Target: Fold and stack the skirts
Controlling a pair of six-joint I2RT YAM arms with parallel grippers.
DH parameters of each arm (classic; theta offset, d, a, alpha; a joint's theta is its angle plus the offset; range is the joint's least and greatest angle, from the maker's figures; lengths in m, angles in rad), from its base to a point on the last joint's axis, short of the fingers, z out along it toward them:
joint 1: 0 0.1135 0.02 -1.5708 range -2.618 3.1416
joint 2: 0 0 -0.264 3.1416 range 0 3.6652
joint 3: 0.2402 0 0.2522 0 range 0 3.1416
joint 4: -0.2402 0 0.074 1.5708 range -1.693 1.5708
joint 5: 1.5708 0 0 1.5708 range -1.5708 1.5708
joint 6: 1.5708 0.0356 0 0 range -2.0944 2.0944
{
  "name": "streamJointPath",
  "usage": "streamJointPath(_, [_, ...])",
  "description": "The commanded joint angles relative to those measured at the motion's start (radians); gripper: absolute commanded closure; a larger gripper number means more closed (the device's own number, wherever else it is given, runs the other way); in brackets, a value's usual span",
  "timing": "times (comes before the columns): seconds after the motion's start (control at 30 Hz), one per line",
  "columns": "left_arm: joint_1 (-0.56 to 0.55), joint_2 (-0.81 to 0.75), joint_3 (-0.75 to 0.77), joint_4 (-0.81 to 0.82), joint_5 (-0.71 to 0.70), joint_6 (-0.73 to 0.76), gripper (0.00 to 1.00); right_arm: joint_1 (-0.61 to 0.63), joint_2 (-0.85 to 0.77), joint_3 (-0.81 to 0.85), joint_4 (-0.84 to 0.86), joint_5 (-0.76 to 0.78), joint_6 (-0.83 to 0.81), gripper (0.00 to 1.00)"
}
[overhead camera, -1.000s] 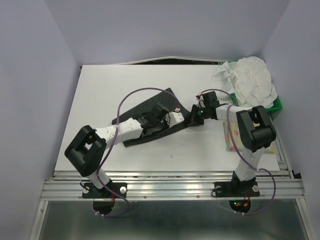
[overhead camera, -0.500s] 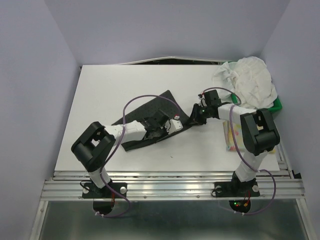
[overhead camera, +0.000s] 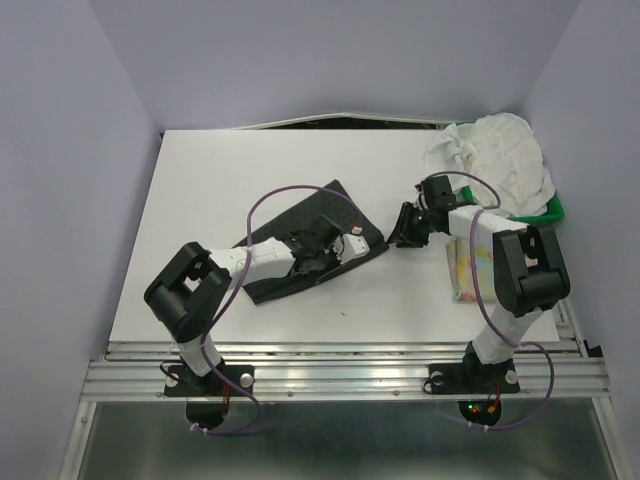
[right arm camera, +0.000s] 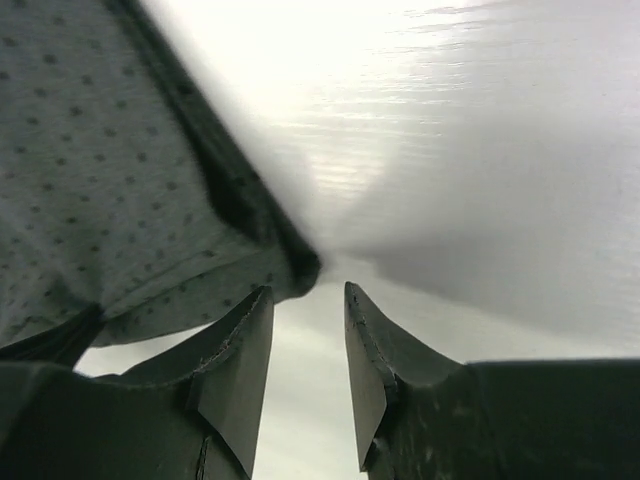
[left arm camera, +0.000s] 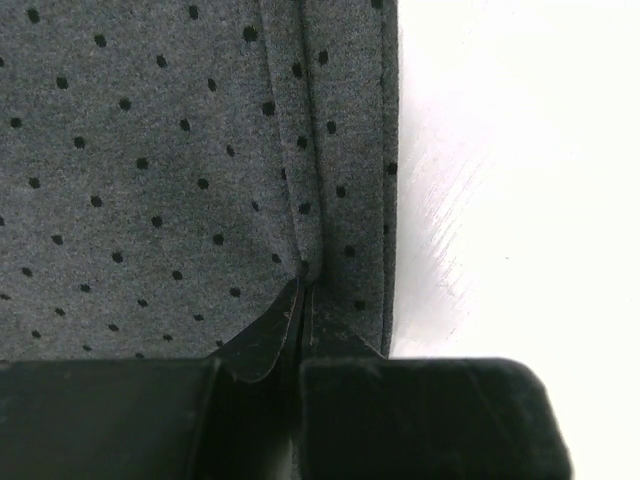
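left gripper (left arm camera: 302,290) clamped on a raised fold of the charcoal dotted skirt (overhead camera: 318,205), close to its edge, fingers almost together with cloth pinched between them. That skirt lies mid-table (overhead camera: 200,200). right gripper (right arm camera: 307,295) has jaws apart with nothing between, skirt corner just ahead of the tips. white crinkly skirt (overhead camera: 500,160) bunched on the green tray (overhead camera: 553,210), far right corner. yellow floral skirt (overhead camera: 465,270) flat at the right table edge, partly under the right arm
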Motion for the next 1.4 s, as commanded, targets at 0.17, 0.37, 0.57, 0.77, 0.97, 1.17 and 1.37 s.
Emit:
streamJointPath(0.17, [-0.011,-0.023,0.032,-0.016,-0.001,0.021,1.00,-0.016,0.144,0.037,0.083,-0.069,0.008,0.64])
streamJointPath(0.37, [-0.029,-0.076,0.053,-0.037,0.016,-0.014,1.00,-0.016,0.158,0.020,0.108,-0.126,0.022,0.86])
streamJointPath(0.57, [-0.038,-0.122,0.053,-0.052,0.016,-0.028,1.00,-0.016,0.159,0.011,0.108,-0.121,0.033,0.99])
streamJointPath(0.77, [-0.057,-0.113,0.040,-0.063,0.042,-0.038,1.00,-0.016,0.158,0.005,0.107,-0.118,0.042,0.99])
streamJointPath(0.97, [-0.061,-0.098,0.001,-0.014,0.095,-0.042,1.00,-0.016,0.153,-0.010,0.108,-0.103,0.042,0.99])
streamJointPath(1.17, [-0.061,0.019,-0.002,-0.023,0.116,-0.029,1.00,-0.016,0.142,0.029,0.056,-0.054,-0.012,0.86])
streamJointPath(1.37, [-0.061,0.079,-0.003,-0.039,0.129,-0.028,1.00,-0.085,0.096,0.150,-0.031,-0.022,-0.073,0.57])
